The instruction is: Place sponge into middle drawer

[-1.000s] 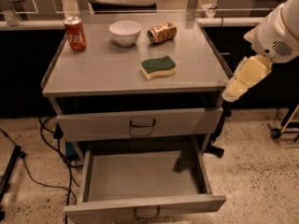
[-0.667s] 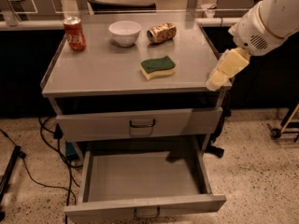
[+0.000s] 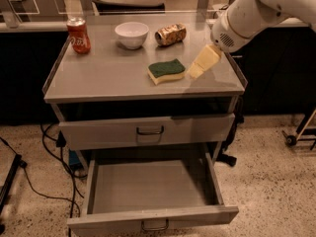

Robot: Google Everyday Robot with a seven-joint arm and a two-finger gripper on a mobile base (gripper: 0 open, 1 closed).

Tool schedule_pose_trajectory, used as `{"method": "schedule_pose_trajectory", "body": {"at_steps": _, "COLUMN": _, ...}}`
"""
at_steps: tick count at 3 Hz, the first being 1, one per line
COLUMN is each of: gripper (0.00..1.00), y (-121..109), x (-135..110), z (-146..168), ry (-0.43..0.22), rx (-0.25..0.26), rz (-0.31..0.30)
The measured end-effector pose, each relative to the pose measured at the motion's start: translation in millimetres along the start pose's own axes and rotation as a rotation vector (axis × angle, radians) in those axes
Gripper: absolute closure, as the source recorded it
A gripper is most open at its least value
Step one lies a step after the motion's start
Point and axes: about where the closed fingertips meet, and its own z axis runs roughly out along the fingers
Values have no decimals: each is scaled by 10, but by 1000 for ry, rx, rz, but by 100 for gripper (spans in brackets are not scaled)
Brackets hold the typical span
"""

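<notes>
Gripper [image 3: 194, 72] is pale and wedge-shaped, angled down over the cabinet top [image 3: 108, 78] just beside the sponge [image 3: 166, 70], on its right in view. No contact; whether parted or closed, cannot tell. Sponge lies flat, green side up. Middle drawer [image 3: 148, 187] is pulled out, below the sponge, nearer the camera.

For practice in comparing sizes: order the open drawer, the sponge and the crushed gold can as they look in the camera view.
1. middle drawer
2. sponge
3. crushed gold can, only slightly smaller and farther back, so unsure
The pincer hovers just right of the sponge.
</notes>
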Motion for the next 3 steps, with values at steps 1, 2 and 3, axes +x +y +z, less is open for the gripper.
{"method": "schedule_pose_trajectory", "body": {"at_steps": 1, "gripper": 0, "y": 7, "x": -4, "z": 14, "ry": 0, "rx": -1, "rz": 21}}
{"method": "schedule_pose_trajectory", "body": {"at_steps": 2, "gripper": 0, "y": 6, "x": 3, "z": 21, "ry": -1, "rx": -2, "rz": 25}}
{"method": "schedule_pose_trajectory", "body": {"at_steps": 3, "gripper": 0, "y": 12, "x": -57, "z": 261, "ry": -33, "rx": -25, "rz": 82}}
